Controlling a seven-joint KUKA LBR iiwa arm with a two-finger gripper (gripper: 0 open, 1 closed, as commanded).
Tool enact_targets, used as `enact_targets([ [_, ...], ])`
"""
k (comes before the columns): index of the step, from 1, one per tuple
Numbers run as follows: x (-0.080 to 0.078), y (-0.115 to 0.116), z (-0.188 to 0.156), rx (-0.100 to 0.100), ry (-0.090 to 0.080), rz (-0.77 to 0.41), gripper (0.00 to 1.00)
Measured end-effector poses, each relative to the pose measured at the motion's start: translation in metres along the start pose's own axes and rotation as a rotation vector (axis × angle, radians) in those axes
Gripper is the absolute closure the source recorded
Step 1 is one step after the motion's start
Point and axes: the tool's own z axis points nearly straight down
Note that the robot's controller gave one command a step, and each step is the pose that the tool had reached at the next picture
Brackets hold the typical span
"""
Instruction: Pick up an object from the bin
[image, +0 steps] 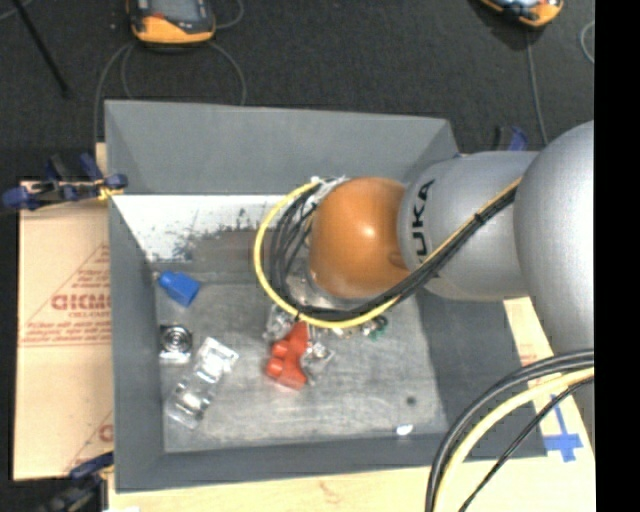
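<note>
The grey bin (135, 380) has the arm's orange-capped wrist (350, 240) low over its middle. The gripper (297, 340) sits right at a red plastic piece (286, 365) mid-floor; whether it's open or gripping, I can't tell. Well to the left lie clear plastic bits (205, 375) and a blue block (180, 288).

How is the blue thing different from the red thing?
The blue block is blue and boxy; the red piece is red, longer and lumpy. The blue block lies alone at the left of the bin; the red piece lies in the middle, right under the gripper. Both rest on the bin's floor.
</note>
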Motion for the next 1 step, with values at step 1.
enact_targets([
  [1, 0.0056, -0.0028, -0.1213, 0.002, 0.002, -0.03, 1.0],
])
